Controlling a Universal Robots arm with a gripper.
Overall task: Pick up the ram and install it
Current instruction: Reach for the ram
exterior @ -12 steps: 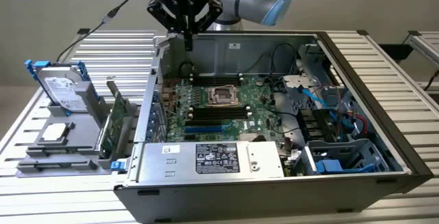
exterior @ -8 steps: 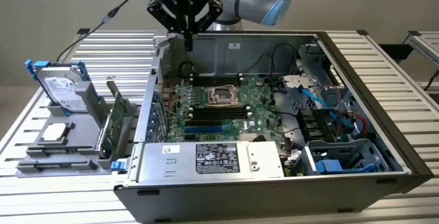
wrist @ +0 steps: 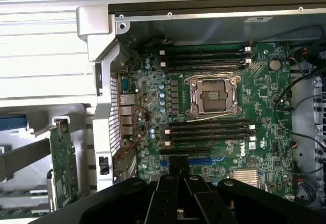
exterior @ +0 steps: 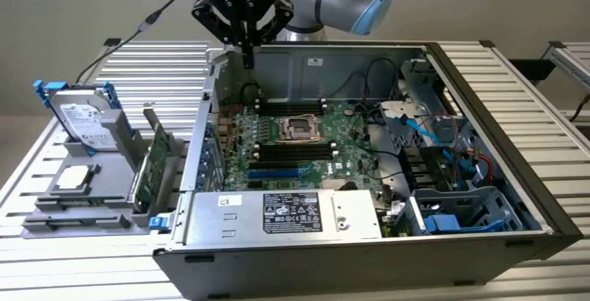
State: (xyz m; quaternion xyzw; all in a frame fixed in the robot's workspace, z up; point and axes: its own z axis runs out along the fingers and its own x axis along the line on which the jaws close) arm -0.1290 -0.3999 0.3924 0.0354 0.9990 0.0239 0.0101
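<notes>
My gripper [exterior: 245,61] hangs shut and empty over the back left corner of the open computer case [exterior: 516,128], above the motherboard [exterior: 295,142]. In the wrist view its black fingers [wrist: 173,175] are pressed together, pointing down at the board's black memory slots [wrist: 209,131]; those slots look empty. A green board [exterior: 152,166] stands on edge in the grey rack [exterior: 92,204] outside the case, on the exterior view's left, well away from the gripper. I cannot tell whether that green board [wrist: 63,165] is the ram.
The rack also carries a hard drive [exterior: 83,118] in blue brackets and a square processor [exterior: 76,177]. Inside the case are the open CPU socket [exterior: 297,127], a power supply [exterior: 290,212], blue cables [exterior: 419,132] and a drive cage [exterior: 465,211]. Slatted metal tabletop surrounds everything.
</notes>
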